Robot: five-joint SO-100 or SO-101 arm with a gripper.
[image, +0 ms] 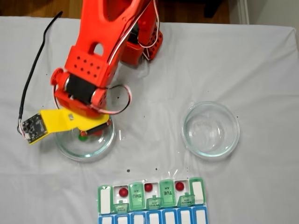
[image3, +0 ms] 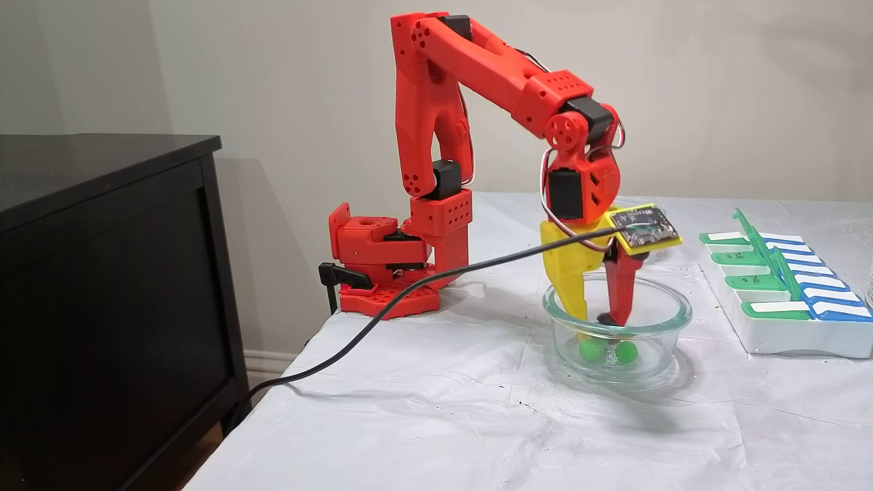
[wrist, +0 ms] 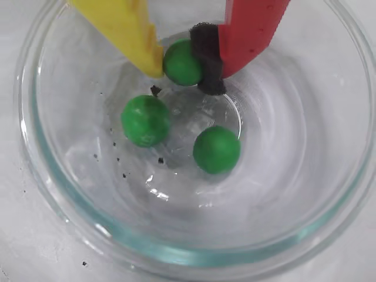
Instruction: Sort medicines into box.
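Three green medicines lie in a clear glass dish (wrist: 176, 257). My gripper (wrist: 182, 66) reaches into that dish, and its yellow finger (wrist: 138, 35) and red finger with a black pad (wrist: 205, 59) are shut on one green pill (wrist: 183, 59). The other two green pills (wrist: 145, 120) (wrist: 217, 149) rest loose on the dish bottom, seen too in a fixed view (image3: 590, 350) (image3: 626, 350). In a fixed view the box (image: 136, 196) lies at the near table edge with green lids up. Three dark red pills (image: 123, 192) (image: 148, 187) (image: 179, 186) sit in its compartments.
A second, empty glass dish (image: 187, 135) stands to the right of the first dish (image: 65, 147) in a fixed view. The arm's base (image3: 382, 266) is at the table's far edge, and a black cable (image3: 409, 286) trails off the edge. A dark cabinet (image3: 102, 273) stands beside the table.
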